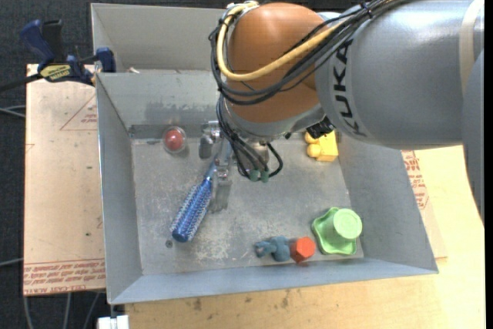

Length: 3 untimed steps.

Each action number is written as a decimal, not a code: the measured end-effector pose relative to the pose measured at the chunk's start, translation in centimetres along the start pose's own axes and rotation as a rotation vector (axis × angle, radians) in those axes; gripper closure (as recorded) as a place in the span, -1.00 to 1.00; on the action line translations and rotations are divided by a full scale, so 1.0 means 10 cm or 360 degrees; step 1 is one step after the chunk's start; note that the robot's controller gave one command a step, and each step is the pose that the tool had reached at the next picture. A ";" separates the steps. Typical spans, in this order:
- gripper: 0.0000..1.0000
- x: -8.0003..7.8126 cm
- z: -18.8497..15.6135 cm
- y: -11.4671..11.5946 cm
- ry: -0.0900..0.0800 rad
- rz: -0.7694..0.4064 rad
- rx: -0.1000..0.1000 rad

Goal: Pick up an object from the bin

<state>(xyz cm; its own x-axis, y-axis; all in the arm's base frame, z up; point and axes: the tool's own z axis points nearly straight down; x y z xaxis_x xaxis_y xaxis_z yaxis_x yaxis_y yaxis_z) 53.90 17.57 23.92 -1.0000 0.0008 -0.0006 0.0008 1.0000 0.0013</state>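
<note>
Tool (221,179), partly hidden, perhaps on blue brush (192,210)

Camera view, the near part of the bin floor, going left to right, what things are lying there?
blue brush → small grey-blue toy → orange-red block → green cup
</note>
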 end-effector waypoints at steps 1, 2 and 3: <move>-1.00 -0.23 1.58 -0.01 0.0010 -0.0204 0.0003; 1.00 -0.24 1.54 0.00 0.0002 -0.0202 0.0000; 1.00 -0.30 -0.06 0.03 -0.0015 -0.0426 -0.0002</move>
